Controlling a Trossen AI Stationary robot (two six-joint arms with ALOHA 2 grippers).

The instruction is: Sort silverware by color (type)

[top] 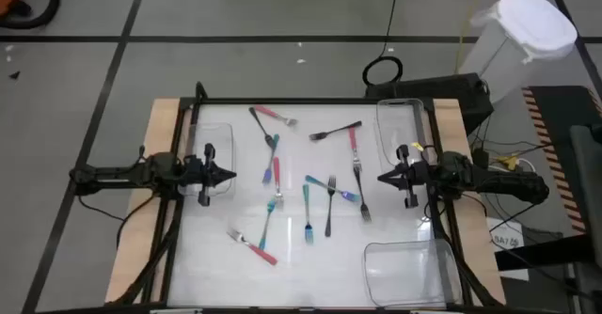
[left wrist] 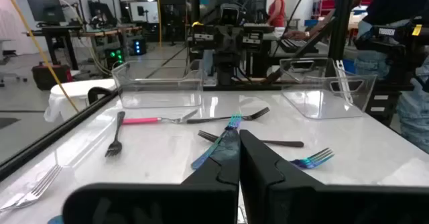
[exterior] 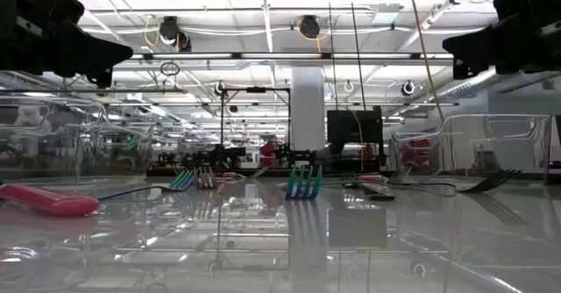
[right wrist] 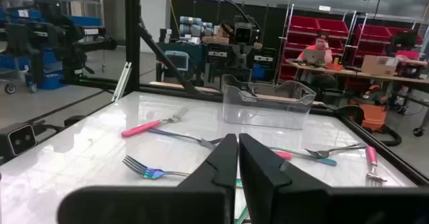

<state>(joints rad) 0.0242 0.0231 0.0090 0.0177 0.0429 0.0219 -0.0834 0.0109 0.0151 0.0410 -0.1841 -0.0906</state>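
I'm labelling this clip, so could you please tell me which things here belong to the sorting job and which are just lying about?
Job:
- forks scattered on the table, with pink, teal or black handles
- three clear bins at the table edges

Lying about:
- white lidded bin on the floor
- cable loop on the floor

— Left arm? 
— Extends in from frame left; left gripper at mid-height, fingers pressed together, empty.
— Right arm?
— Mirrors it from frame right; right gripper closed, empty.
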